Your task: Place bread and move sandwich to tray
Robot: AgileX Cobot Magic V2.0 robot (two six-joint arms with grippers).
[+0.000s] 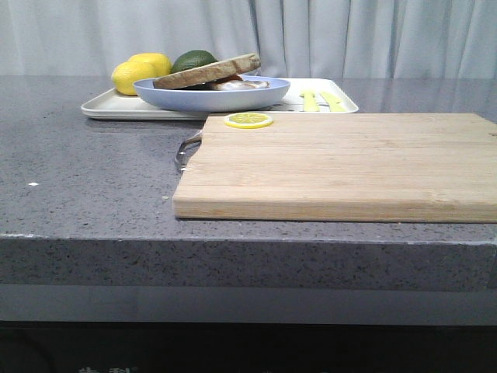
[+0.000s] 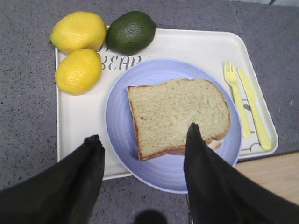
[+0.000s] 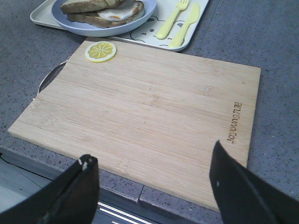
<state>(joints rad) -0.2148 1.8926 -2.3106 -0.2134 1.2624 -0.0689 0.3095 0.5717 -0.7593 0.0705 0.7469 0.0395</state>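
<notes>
The sandwich [image 2: 177, 114] lies on a round pale-blue plate [image 2: 121, 140], and the plate rests on the white tray [image 2: 79, 126]. Its top slice is the bread [image 1: 208, 72], which leans over a fried egg [image 3: 117, 11] and a lower slice. My left gripper [image 2: 143, 132] hovers above the plate's near side, open, with nothing between its fingers. My right gripper [image 3: 153, 151] is open over the near edge of the wooden cutting board [image 3: 149, 107], empty. Neither gripper shows in the front view.
Two lemons [image 2: 77, 51] and a dark green avocado [image 2: 131, 31] sit at the tray's far left corner. A yellow fork [image 2: 236, 98] and knife [image 2: 254, 107] lie on its right side. A lemon slice [image 1: 248, 120] lies on the board's far left corner. The counter edge is close below the board.
</notes>
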